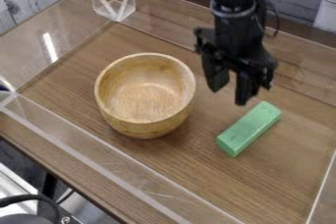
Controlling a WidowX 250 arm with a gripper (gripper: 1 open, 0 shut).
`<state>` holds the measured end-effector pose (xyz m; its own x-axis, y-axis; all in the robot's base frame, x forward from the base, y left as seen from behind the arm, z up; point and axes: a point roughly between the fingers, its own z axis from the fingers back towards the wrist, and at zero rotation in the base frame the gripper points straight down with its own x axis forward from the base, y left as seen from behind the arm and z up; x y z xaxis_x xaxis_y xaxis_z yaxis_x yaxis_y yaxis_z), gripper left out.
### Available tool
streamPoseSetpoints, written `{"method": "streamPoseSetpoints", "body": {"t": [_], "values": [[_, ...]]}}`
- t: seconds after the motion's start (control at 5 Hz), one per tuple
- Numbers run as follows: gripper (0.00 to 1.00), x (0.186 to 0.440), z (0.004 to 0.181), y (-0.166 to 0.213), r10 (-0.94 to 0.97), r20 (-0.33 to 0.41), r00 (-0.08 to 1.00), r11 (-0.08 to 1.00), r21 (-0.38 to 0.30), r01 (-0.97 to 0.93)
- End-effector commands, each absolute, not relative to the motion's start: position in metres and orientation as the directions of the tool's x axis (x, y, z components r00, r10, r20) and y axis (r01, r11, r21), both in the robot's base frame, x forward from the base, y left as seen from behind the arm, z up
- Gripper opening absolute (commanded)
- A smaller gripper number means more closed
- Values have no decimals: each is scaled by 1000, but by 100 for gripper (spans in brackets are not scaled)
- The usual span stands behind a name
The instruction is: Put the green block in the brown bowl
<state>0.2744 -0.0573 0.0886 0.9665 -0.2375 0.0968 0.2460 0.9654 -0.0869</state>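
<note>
Lying below the black hand (229,85), green block (250,129).

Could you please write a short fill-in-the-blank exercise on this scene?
The long block lying on the table is ____ in colour.
The wooden bowl has a ____ outline.
Nothing rests ____ the bowl.
The robot arm is mostly ____ in colour.

Missing words: green; round; inside; black.
</note>
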Motion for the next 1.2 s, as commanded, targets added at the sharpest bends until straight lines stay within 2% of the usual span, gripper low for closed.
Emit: {"method": "streamPoseSetpoints", "body": {"t": [0.0,0.4,0.6,1.0], "values": [[100,280,81,-68,-263,122,957,958,-84,274],[100,284,45,-81,-296,84,952,951,-70,302],[0,287,32,-83,-296,61,953,952,-65,299],[0,285,67,-76,-297,105,949,950,-63,304]]}}
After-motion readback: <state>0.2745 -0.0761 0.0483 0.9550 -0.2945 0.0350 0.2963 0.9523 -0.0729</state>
